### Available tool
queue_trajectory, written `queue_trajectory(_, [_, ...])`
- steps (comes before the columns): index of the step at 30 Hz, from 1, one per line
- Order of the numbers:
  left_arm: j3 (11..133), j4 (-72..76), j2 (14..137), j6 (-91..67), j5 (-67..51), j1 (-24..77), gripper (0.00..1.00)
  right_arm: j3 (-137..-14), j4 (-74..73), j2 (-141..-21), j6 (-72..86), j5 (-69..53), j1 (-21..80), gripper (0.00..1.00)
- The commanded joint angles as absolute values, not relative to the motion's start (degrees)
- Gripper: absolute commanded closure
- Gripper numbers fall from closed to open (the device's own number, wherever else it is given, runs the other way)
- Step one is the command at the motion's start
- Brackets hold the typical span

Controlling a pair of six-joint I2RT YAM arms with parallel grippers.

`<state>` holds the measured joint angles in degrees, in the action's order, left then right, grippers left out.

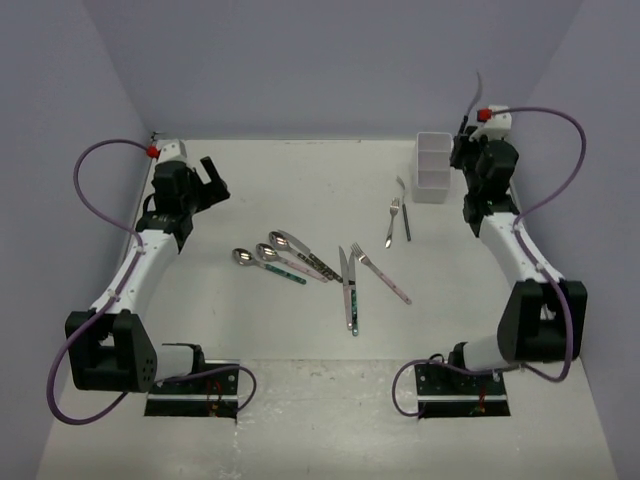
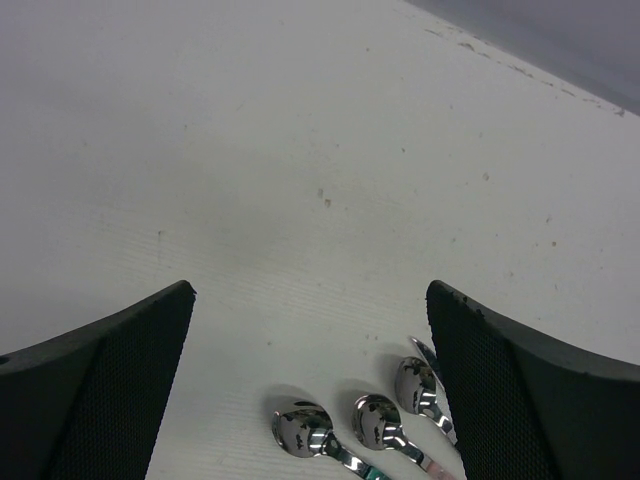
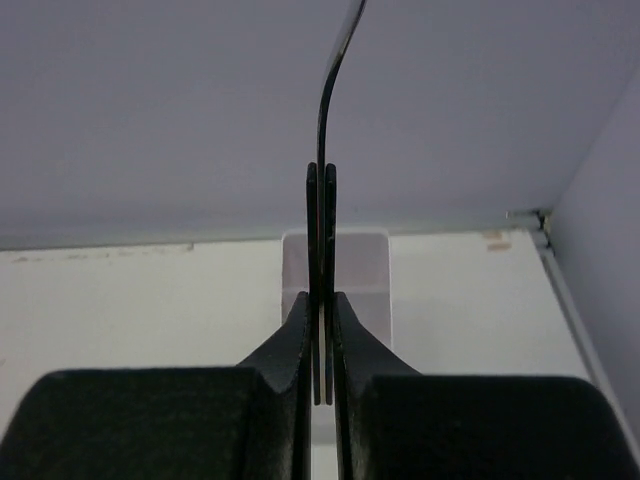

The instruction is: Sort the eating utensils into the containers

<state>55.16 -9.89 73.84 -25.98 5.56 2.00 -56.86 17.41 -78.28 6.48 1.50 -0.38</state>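
Observation:
Three spoons (image 1: 262,251) lie left of the table's middle, and their bowls show in the left wrist view (image 2: 378,420). Two knives (image 1: 346,283) and a pink-handled fork (image 1: 383,274) lie in the middle. A fork (image 1: 391,221) and a dark utensil (image 1: 405,216) lie near the white cutlery holder (image 1: 432,166). My left gripper (image 1: 214,176) is open and empty above the table, behind the spoons (image 2: 310,295). My right gripper (image 1: 464,137) is shut on a thin metal utensil (image 3: 322,120) seen edge-on. It stands upright (image 1: 478,88) beside the holder (image 3: 362,262).
Lilac walls close the table at the back and on both sides. Both arm bases and their cables sit at the near edge (image 1: 195,380). The right arm stands close to the right wall.

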Motion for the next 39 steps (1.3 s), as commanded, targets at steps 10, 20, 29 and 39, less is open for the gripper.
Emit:
queue_trajectory(10, [60.6,-5.8,74.3,-25.8,3.1,1.7,0.00,-91.0,39.5,-116.1,-6.3,-7.5,-0.4,1.00])
queue_trajectory(20, [60.1,-6.2,74.4,-24.8,6.0,1.7,0.00,-90.4,38.9,-121.1,-4.6,-7.3,-0.4,1.00])
queue_trajectory(29, [60.0,-6.2,74.6,-24.5,6.5,1.7,0.00,-81.4,41.5,-118.0,-7.9,-6.7,-0.4,0.97])
queue_trajectory(39, [59.4,-6.3,73.2,-25.1,5.7,1.7,0.00,-78.8,42.4,-113.6,-8.0,-6.9,-0.4,0.74])
